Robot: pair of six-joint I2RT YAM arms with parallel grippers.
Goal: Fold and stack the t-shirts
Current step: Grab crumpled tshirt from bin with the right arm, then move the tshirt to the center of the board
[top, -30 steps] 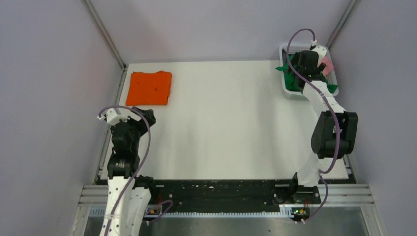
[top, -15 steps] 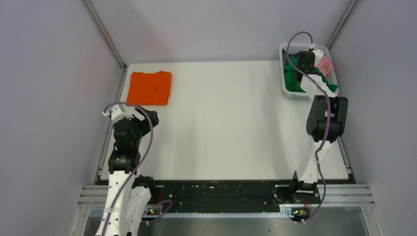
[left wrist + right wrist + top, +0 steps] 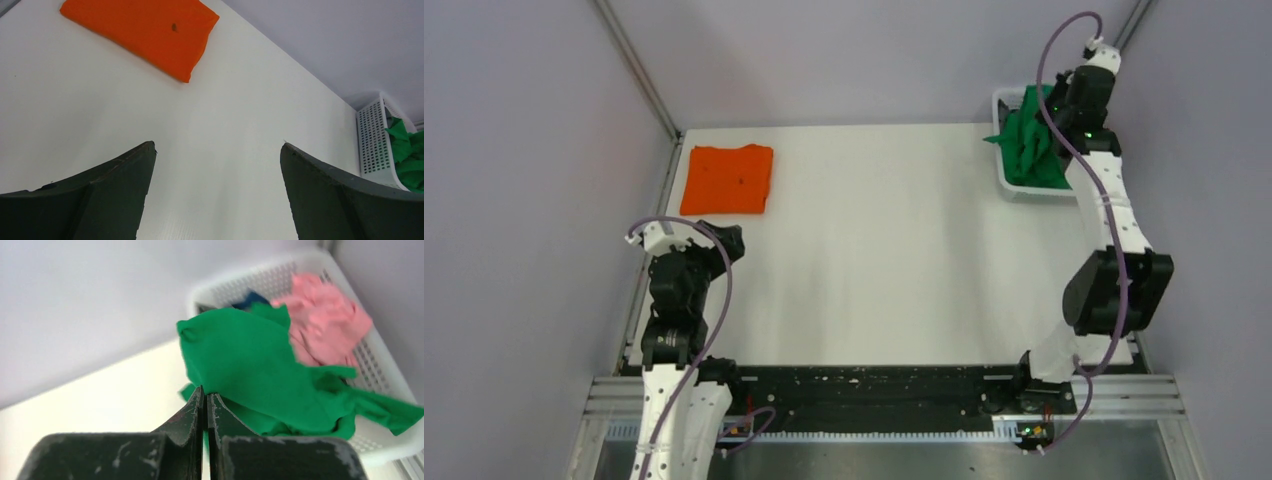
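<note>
The orange t-shirt lies folded flat at the table's far left corner, also in the left wrist view. The green t-shirt hangs bunched over the white basket at the far right. My right gripper is above the basket, shut on a pinch of the green t-shirt; its fingertips meet with green cloth between them. My left gripper stands open over bare table near the left edge, holding nothing.
In the basket a pink cloth and a bit of blue cloth lie behind the green shirt. Grey walls close in the table on three sides. The basket sits against the right wall.
My right gripper dipped into the basket, shut on the green t-shirt and rose, pulling the cloth up. The left arm has barely shifted.
</note>
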